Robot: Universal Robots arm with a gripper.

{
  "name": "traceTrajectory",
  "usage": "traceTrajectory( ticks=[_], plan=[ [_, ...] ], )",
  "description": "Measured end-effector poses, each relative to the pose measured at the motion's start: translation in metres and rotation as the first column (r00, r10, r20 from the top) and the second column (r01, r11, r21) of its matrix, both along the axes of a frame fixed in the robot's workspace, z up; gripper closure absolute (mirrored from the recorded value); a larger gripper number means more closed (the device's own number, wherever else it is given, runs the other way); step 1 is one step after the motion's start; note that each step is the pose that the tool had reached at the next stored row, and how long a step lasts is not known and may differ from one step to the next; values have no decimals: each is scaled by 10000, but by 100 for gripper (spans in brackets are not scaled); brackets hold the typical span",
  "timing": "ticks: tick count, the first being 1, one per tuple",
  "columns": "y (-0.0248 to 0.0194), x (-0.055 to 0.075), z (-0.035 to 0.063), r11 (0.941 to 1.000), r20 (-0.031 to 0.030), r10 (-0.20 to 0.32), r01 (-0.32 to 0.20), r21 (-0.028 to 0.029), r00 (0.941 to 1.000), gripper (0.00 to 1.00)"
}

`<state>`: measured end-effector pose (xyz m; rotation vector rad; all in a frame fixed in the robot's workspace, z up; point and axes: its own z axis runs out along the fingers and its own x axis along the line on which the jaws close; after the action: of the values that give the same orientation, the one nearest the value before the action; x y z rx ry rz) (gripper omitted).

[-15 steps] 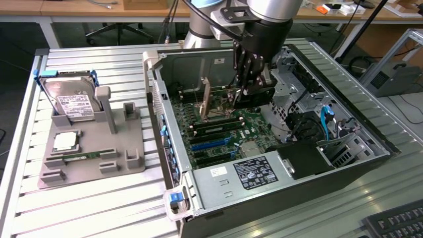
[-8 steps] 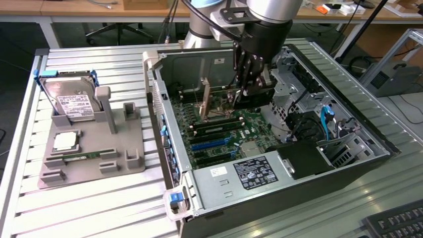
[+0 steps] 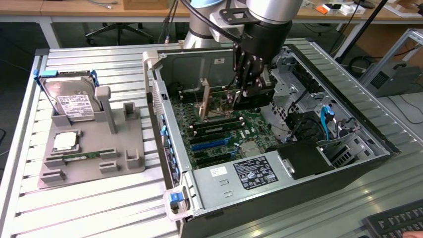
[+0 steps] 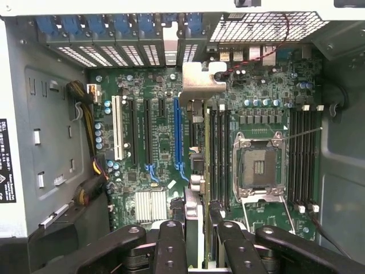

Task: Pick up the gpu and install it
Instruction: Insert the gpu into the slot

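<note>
The gpu [image 3: 205, 100] is held upright on edge by the claw [image 3: 247, 95], clenched on its upper edge, inside the open computer case [image 3: 370, 134]. In the wrist view the card [image 4: 195, 171] is seen edge-on over the motherboard [image 4: 159, 148], its metal bracket [image 4: 201, 79] toward the case's rear slots. A grey fixture [image 3: 86, 166] with a hard drive [image 3: 74, 101] is set on the bench [image 3: 73, 208], well apart.
</note>
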<state>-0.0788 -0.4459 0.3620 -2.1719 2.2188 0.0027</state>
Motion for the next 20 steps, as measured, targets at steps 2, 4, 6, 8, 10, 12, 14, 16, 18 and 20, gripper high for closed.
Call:
traceTrajectory(
  ticks=[2, 4, 6, 8, 10, 12, 14, 16, 18, 20],
  plan=[
    [-4, -3, -1, 10000, 0, 0, 0, 0, 10000, 73],
    [-7, -7, -2, 10000, 0, 0, 0, 0, 10000, 73],
    [-9, -9, -3, 10000, 0, 0, 0, 0, 10000, 73],
    [-11, -14, -3, 10000, 0, -1, 1, -1, 10000, 73],
    [-14, -21, -4, 10000, 0, -1, 1, 1, 10000, 73],
    [-17, -27, -6, 10000, 1, -1, 1, 1, 10000, 73],
    [-20, -32, -7, 10000, 0, 0, 0, 0, 10000, 73],
    [-22, -35, -9, 10000, 0, 0, 0, -1, 10000, 73],
    [-23, -37, -12, 10000, 0, 0, 0, 0, 10000, 73],
    [-24, -38, -14, 10000, 0, 0, 0, 0, 10000, 73]
  ],
)
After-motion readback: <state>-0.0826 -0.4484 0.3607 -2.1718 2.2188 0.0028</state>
